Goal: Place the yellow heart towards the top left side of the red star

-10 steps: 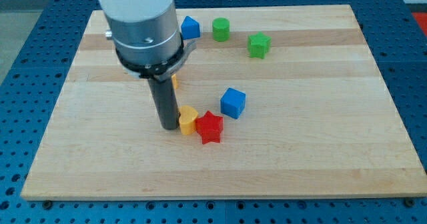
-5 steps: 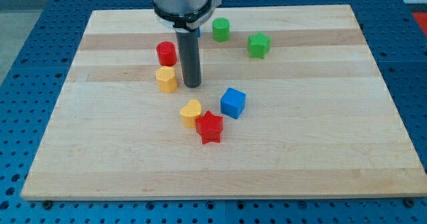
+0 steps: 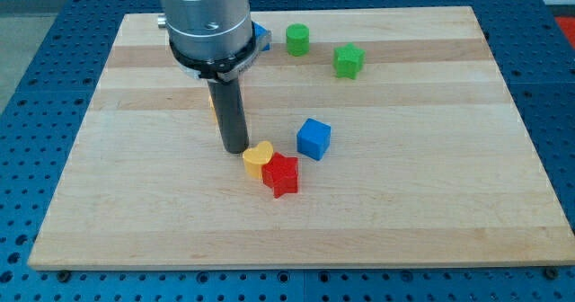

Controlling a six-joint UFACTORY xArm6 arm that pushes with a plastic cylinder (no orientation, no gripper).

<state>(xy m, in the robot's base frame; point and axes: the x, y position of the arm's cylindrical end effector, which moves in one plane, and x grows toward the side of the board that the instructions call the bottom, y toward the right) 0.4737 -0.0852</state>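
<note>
Tip [image 3: 235, 149] down on the wooden board [image 3: 431, 203], just upper-left of the yellow heart [image 3: 258, 158], close or touching. Heart pressed against the upper-left of the red star [image 3: 281, 173]. Farther right: blue cube [image 3: 314, 138], green cylinder [image 3: 297, 39], green star [image 3: 349, 60]. No jaws: bare rod.

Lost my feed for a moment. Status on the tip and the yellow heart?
My tip just upper left of yellow heart. Heart touching red star, on its upper left. Blue cube to the right, clear.
</note>
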